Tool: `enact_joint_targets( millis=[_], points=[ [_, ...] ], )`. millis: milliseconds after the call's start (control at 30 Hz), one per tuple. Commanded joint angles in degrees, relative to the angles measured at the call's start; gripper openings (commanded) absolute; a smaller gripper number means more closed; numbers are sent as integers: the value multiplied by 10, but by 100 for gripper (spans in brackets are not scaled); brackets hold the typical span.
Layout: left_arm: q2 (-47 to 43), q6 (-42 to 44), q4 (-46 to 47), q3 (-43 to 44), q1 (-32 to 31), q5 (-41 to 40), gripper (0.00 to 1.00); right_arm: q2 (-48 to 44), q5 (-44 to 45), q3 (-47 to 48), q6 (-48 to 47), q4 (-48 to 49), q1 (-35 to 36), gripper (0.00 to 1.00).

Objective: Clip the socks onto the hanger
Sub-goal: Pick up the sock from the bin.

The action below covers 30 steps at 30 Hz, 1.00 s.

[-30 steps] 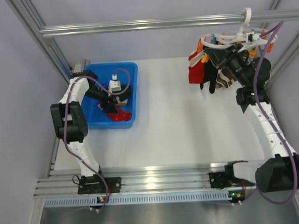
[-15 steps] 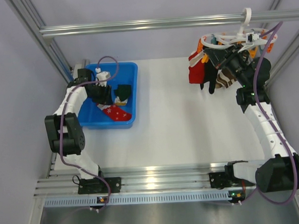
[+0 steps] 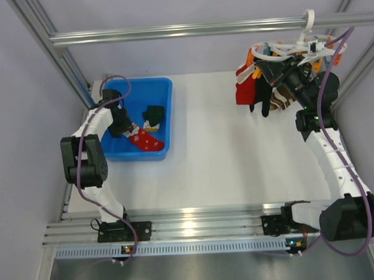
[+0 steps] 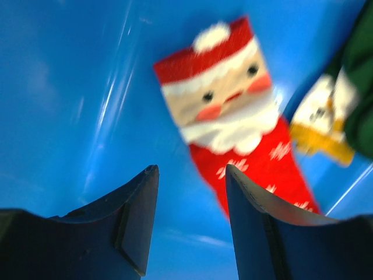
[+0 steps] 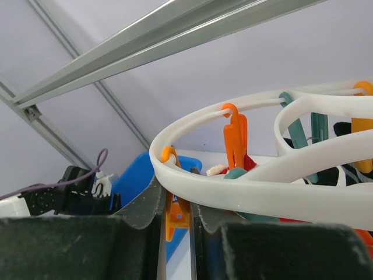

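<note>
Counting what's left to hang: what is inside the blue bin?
A red Santa sock and a dark green sock; the left gripper reaches in. Anything beneath them is hidden.

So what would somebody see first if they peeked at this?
A red sock with a Santa face lies in the blue bin at the far left, with the open left gripper pointed at it. At the far right, the white hanger hangs from the rail with socks already clipped on, and the right gripper pinches one orange peg.
</note>
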Motion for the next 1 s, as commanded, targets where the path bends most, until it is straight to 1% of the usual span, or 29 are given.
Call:
enact_joint_targets(
  millis=[0, 67, 100, 133, 300, 400, 500, 567, 600, 667, 700, 733, 767, 833, 900, 933, 967],
  points=[
    [18, -76, 44, 44, -15, -37, 55, -10, 31, 14, -25, -2, -16, 0],
    [35, -97, 52, 56, -18, -49, 56, -11, 31, 16, -26, -5, -16, 0],
    [40, -104, 55, 59, -19, -52, 59, -10, 31, 17, -27, -5, -16, 0],
    [49, -112, 59, 61, -20, -55, 60, -11, 30, 16, -26, -5, -16, 0],
    [83, -148, 59, 69, -24, -94, 60, -7, 33, 19, -28, -5, -16, 0],
    [113, -167, 39, 79, -24, -97, 61, -4, 33, 23, -31, -8, -16, 0],
    [142, -172, 30, 91, -24, -93, 58, -4, 33, 25, -35, -10, -16, 0],
    [153, -161, 40, 95, -24, -79, 52, -6, 34, 25, -36, -10, -16, 0],
    [154, -157, 44, 95, -24, -78, 43, -4, 34, 24, -37, -11, -16, 0],
    [153, -141, 60, 95, -24, -66, 30, -4, 34, 24, -38, -11, -16, 0],
    [151, -135, 65, 94, -24, -61, 17, -4, 34, 24, -37, -10, -16, 0],
    [141, -130, 71, 92, -24, -58, 13, -4, 34, 25, -37, -11, -16, 0],
    [134, -114, 78, 86, -39, -53, 10, -4, 34, 25, -37, -11, -16, 0],
    [104, -96, 91, 74, -48, -58, 0, -4, 33, 25, -37, -10, -16, 0],
    [75, -51, 126, 49, -62, -53, 0, -4, 32, 25, -37, -8, -16, 0],
    [43, -31, 144, 38, -67, -53, 0, -4, 30, 24, -37, -6, -16, 0],
    [23, -12, 180, 9, -76, -53, 0, -4, 30, 23, -36, -5, -16, 0]
  ],
)
